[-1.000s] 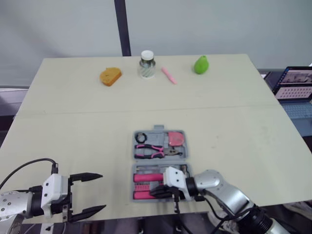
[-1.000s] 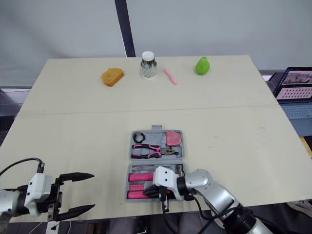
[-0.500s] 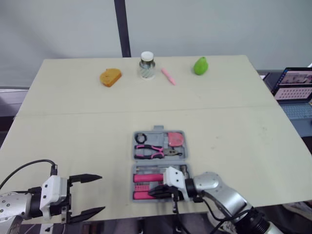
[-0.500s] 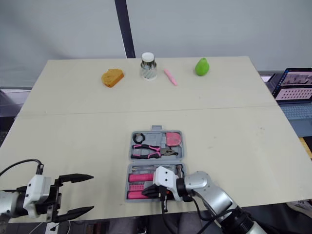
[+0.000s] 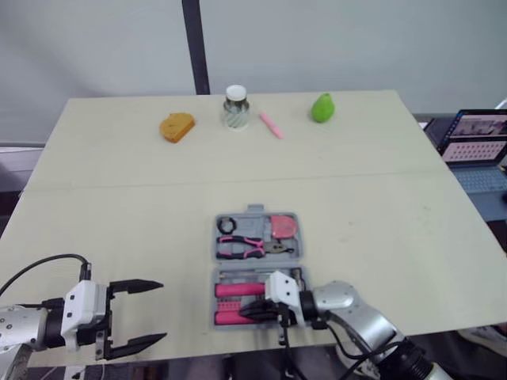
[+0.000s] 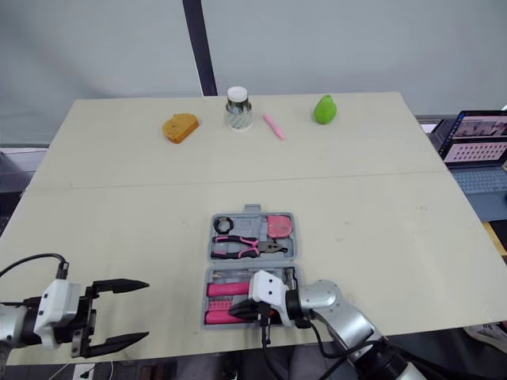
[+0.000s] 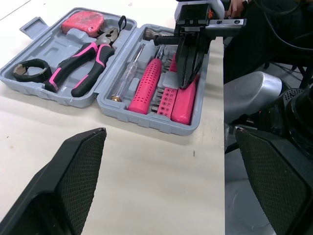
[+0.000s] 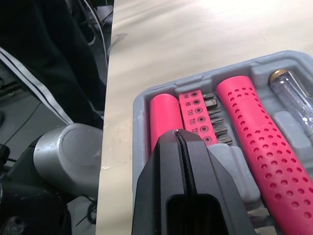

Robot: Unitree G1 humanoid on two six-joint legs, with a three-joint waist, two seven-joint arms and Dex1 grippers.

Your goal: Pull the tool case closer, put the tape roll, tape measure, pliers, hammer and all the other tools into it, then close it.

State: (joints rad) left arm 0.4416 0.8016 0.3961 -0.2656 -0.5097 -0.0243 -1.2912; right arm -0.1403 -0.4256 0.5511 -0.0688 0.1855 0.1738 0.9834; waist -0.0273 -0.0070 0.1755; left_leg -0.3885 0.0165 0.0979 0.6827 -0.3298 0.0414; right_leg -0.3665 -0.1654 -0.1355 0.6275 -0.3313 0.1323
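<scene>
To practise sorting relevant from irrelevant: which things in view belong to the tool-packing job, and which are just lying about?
Job: tool case, pliers, tape roll, tape measure, hammer, screwdriver.
Lying about: orange bread-shaped piece, lidded jar, pink pen, green pear-shaped object, laptop.

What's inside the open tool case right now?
Tape roll, pliers and tape measure lie in the far half of the tool case; a screwdriver, pink handles and a bit rack in the near half. The shut right gripper covers part of the near half.

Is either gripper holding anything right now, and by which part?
Nothing is held: left gripper open and empty, right gripper shut on nothing, over the tool case.
</scene>
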